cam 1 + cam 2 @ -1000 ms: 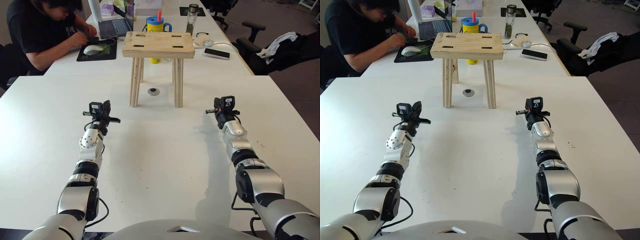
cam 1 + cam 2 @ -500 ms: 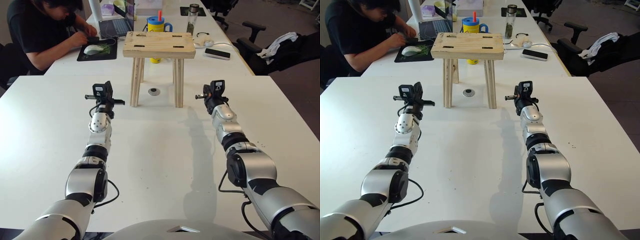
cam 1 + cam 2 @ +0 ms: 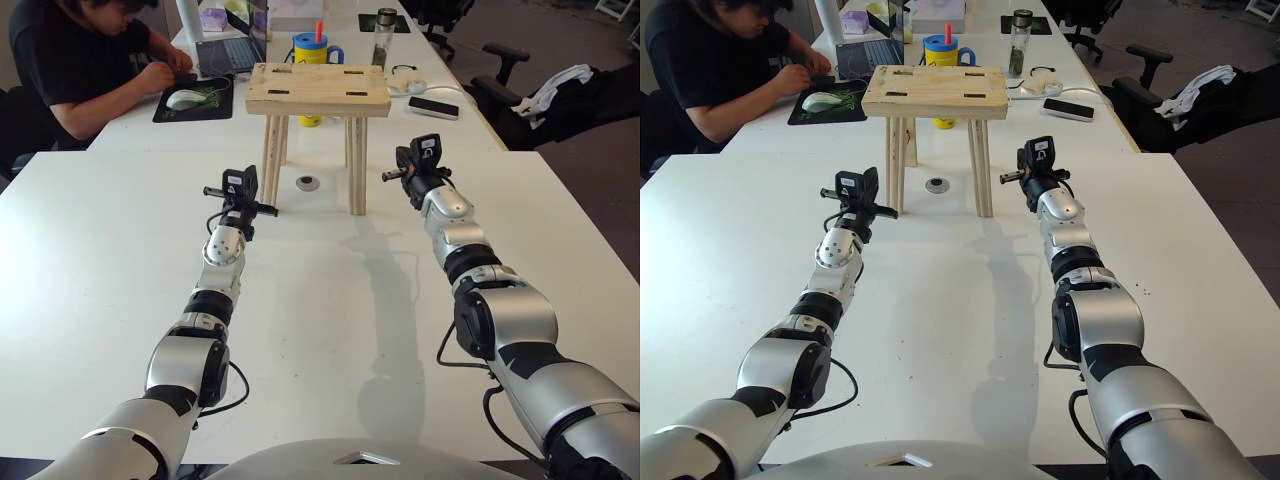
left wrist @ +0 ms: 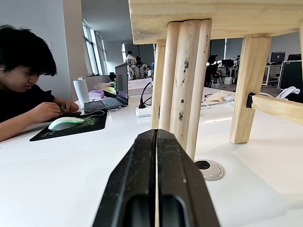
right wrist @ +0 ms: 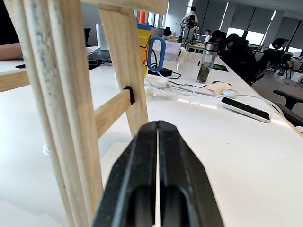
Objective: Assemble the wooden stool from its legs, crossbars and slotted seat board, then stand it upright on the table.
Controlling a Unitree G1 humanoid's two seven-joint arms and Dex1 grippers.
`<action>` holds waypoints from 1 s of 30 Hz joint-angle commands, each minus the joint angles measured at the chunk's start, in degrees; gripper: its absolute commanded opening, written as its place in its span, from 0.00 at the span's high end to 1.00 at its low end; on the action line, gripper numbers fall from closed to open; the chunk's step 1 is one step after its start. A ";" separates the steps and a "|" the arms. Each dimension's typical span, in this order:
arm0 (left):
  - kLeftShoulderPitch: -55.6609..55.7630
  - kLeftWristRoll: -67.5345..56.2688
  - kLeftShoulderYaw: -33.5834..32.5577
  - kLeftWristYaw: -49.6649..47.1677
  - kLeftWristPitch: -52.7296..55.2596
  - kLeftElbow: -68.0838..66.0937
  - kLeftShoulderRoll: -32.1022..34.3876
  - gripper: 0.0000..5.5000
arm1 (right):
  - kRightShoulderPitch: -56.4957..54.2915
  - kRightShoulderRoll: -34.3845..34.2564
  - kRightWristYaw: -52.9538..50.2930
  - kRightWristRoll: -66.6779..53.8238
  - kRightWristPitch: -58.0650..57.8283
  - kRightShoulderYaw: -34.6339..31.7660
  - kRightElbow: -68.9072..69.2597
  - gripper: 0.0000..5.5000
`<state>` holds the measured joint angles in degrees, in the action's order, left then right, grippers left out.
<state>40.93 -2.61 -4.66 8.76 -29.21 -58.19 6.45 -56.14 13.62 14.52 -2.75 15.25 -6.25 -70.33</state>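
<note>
Left jaws: you have them pressed together and empty, low over the bench, just left of the stool's front left leg and clear of it.
Right jaws: also pressed together and empty, near the front right leg, on its right.
Stool: assembled, upright on your bench between the two arms, slotted seat board on top.
Crossbar: seated between two legs.
Under the stool: a round cable grommet.
</note>
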 commanded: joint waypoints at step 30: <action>9.53 3.15 2.42 0.17 3.54 -7.02 -3.55 1.00 | 4.24 -3.11 1.20 -0.41 0.51 -1.01 2.98 1.00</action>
<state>49.16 -0.43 -2.46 10.17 -25.34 -65.01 2.64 -52.49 10.70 15.73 -2.88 15.43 -6.81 -68.03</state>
